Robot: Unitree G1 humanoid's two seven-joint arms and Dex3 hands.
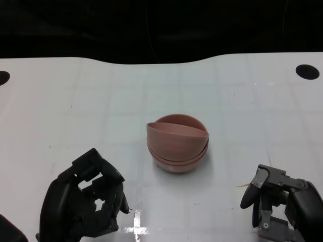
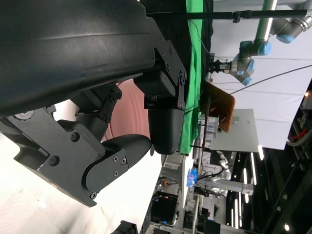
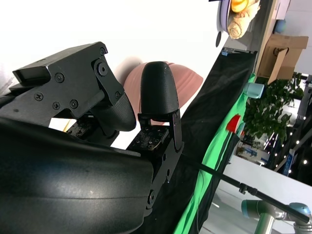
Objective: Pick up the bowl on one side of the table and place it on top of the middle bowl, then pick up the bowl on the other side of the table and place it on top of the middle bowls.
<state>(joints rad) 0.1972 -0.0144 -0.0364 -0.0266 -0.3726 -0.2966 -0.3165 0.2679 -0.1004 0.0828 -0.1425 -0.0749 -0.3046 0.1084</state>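
Head view: stack (image 1: 177, 143) at centre, top bowl (image 1: 176, 132) apparently tilted; reseat it level. Left hand (image 1: 86, 204) and right hand (image 1: 277, 201) both nearly closed, empty.

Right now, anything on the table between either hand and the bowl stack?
Nothing visible. Bare white table lies between the left hand and the bowl stack, and between the right hand and the stack.

Robotics lab: white table (image 1: 75, 101) with dark backdrop behind it, green cloth (image 2: 195, 73) hanging beside the table, a blue-jointed industrial robot arm (image 2: 248, 56) beyond the cloth, cardboard box (image 3: 278, 56) and potted plant (image 3: 270, 105) nearby.
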